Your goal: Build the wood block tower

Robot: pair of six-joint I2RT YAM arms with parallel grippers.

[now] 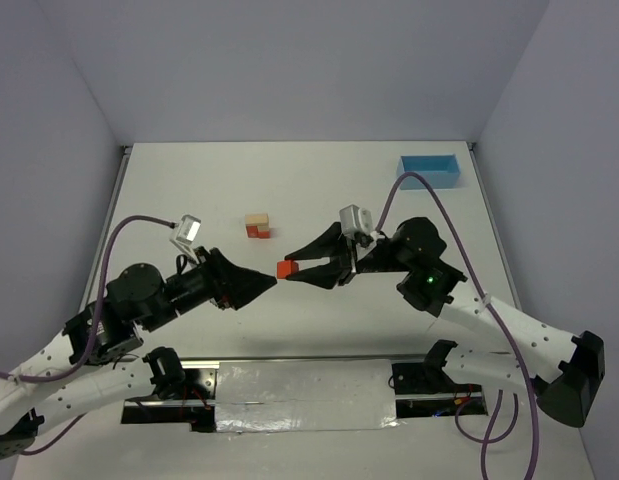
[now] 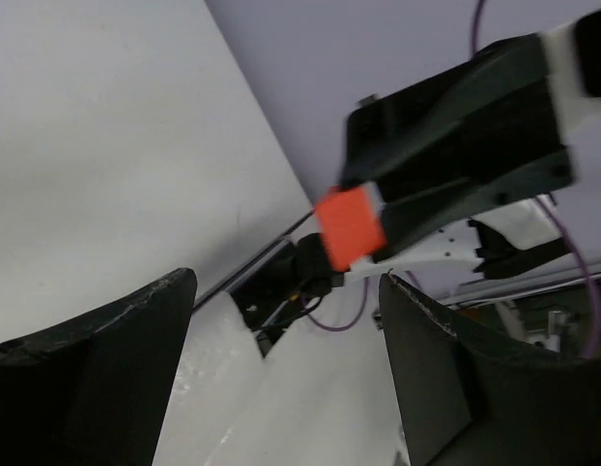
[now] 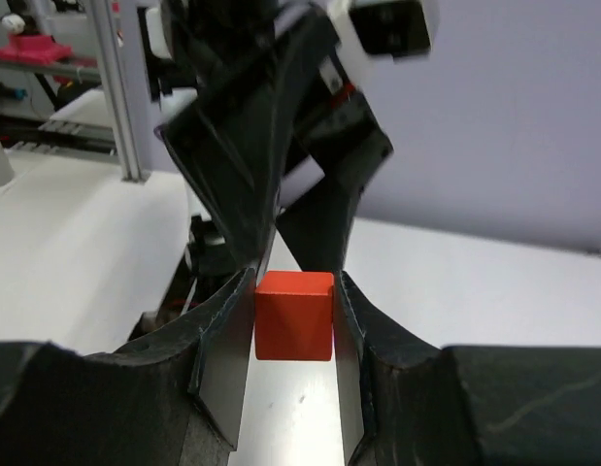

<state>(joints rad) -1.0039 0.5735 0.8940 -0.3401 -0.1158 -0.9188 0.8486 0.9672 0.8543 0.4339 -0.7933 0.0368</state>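
**Two grippers meet over a red cube, short of the tower**

Seen from above, at centre frame and above the table [image 1: 189,180], the left gripper [image 1: 270,283] points right and the right gripper [image 1: 297,268] points left, tip to tip. The right gripper pinches a red cube [image 1: 286,269] between its two flat pads; its wrist camera shows the cube squarely clamped at the very ends of the fingers. The left gripper's fingers are spread wide. Its own camera shows the cube in the gap between them but further off, not yet touched.

Beyond them, up and slightly left of the cube in the overhead frame, the tower [image 1: 257,226] sits on the table: a small cluster of red blocks with one tan block, all touching. It lies near both grippers but clear of them. At the far upper right, well apart, rests a blue tray [image 1: 430,170].

This looks like a hand-over in mid-air, and that is the main risk. If the right gripper lets go before the left has closed firmly, the cube would likely fall to the table. The cube is small and held only at the fingertips, so the left fingers could bump the right pads or twist the cube. Carried low to the tower afterwards, it could knock the blocks apart.
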